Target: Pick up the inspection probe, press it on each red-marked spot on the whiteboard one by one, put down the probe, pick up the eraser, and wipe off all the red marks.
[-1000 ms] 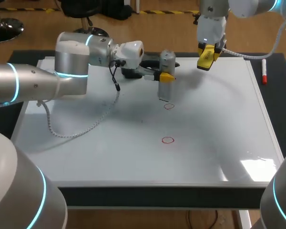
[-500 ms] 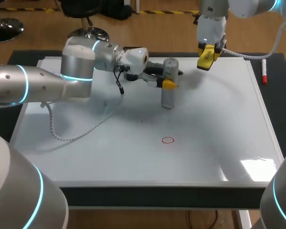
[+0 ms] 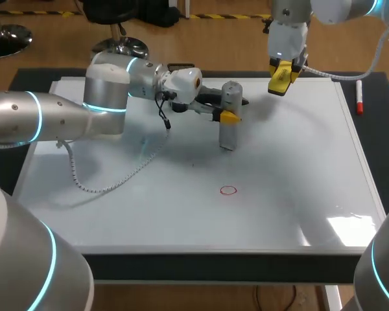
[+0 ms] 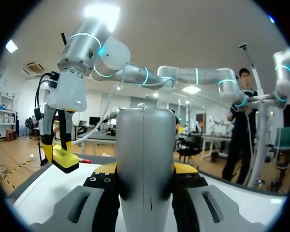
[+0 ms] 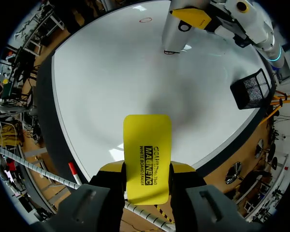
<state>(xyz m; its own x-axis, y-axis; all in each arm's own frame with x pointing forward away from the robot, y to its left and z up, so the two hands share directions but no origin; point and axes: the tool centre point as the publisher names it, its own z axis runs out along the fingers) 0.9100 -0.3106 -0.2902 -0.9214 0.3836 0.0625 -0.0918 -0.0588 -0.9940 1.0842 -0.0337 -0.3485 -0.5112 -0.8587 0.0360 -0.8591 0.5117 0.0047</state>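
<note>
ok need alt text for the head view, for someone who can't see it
The left gripper holds a grey probe upright, its tip on the whiteboard, with one red circle drawn nearer the camera. The right gripper holds a yellow eraser above the board's far edge.

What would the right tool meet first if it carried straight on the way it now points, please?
Probably bare whiteboard: the right tool, shut on the yellow eraser, points down at it, clear of the probe. The eraser would touch first.
</note>
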